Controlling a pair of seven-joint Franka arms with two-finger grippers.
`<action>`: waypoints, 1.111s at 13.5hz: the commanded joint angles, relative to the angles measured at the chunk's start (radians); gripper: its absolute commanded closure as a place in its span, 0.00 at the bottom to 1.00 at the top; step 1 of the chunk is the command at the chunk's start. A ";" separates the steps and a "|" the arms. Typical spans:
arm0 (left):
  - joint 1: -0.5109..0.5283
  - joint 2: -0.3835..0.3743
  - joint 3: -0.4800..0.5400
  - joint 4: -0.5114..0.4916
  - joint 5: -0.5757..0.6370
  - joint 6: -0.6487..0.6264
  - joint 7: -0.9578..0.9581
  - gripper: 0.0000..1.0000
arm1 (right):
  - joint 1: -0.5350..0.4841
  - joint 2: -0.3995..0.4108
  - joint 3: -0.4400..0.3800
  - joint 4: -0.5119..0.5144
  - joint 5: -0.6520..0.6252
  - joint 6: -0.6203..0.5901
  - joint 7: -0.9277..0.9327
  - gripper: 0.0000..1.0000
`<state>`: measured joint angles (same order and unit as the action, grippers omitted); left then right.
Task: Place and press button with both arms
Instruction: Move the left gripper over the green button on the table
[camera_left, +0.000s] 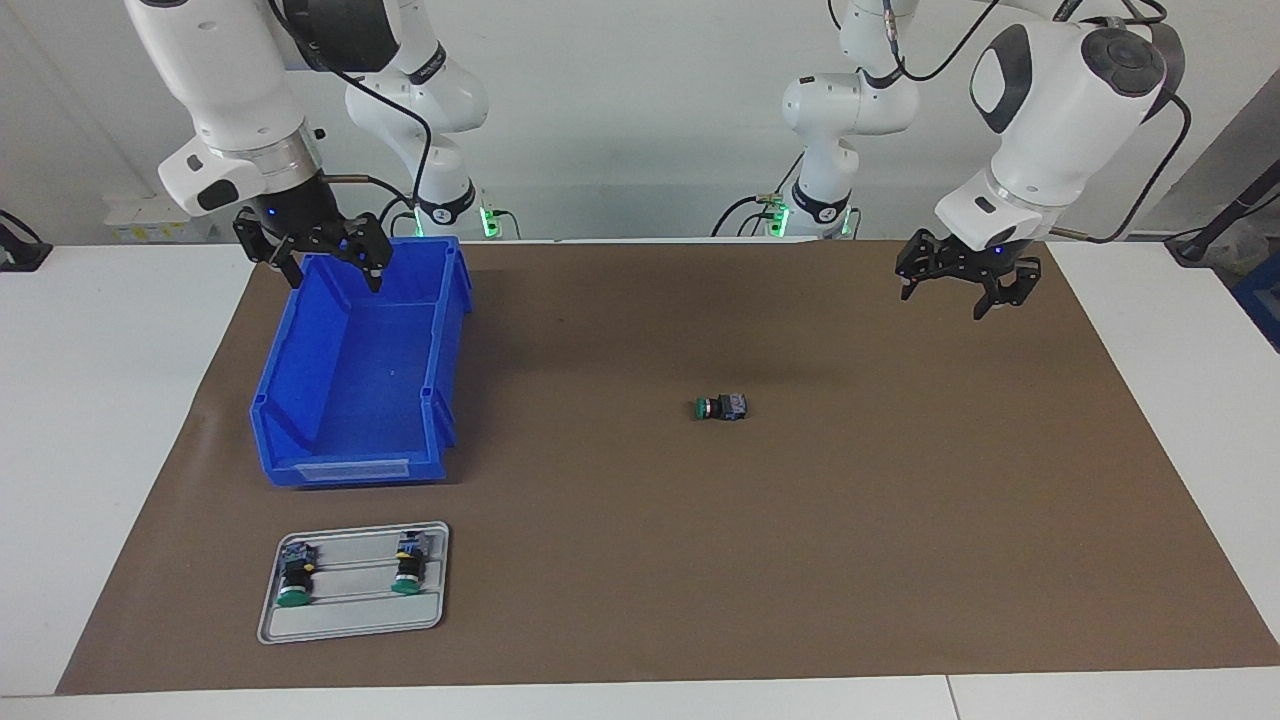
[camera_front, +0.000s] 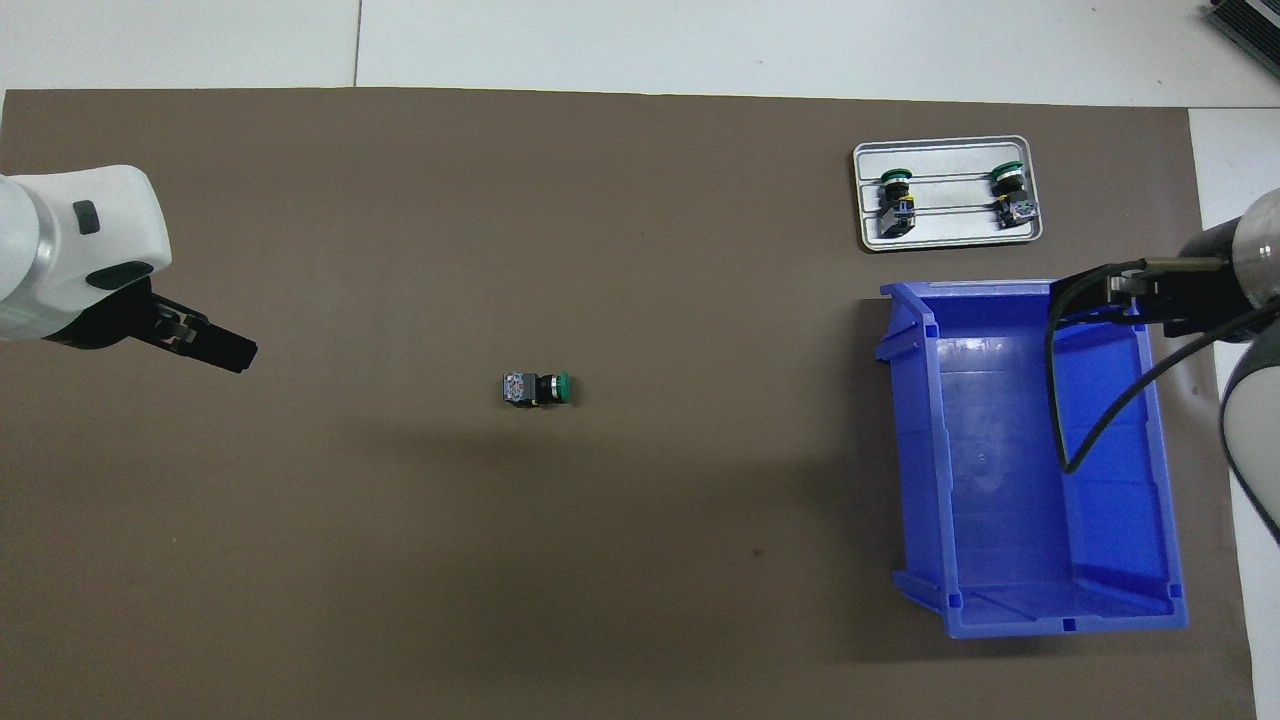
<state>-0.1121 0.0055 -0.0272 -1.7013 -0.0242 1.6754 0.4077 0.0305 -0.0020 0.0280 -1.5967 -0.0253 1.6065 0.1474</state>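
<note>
A button (camera_left: 722, 407) (camera_front: 538, 388) lies on its side near the middle of the brown mat, its green cap pointing toward the right arm's end of the table. My left gripper (camera_left: 943, 300) (camera_front: 225, 350) hangs open and empty in the air over the mat at the left arm's end, well apart from the button. Over the tray-side end of the blue bin (camera_left: 300, 400) my right gripper (camera_left: 337, 283) (camera_front: 1110, 295) stands open with nothing in it.
A grey tray (camera_left: 350, 625) (camera_front: 948, 232) lies farther from the robots than the blue bin (camera_front: 1020, 450) and holds two more buttons (camera_left: 293, 580) (camera_left: 407, 570). The brown mat (camera_left: 900, 550) covers most of the white table.
</note>
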 joint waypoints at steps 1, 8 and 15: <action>-0.032 -0.025 0.009 -0.047 -0.011 0.059 0.184 0.00 | -0.015 0.001 0.010 0.001 0.001 -0.010 -0.020 0.00; -0.115 -0.024 0.007 -0.130 -0.011 0.174 0.666 0.00 | -0.012 0.001 0.010 0.001 0.001 -0.010 -0.020 0.00; -0.236 0.005 0.009 -0.244 -0.060 0.383 0.763 0.00 | -0.012 0.001 0.010 0.001 0.001 -0.010 -0.020 0.00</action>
<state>-0.3118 0.0162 -0.0340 -1.9068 -0.0688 2.0067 1.1392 0.0311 -0.0018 0.0295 -1.5967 -0.0251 1.6065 0.1474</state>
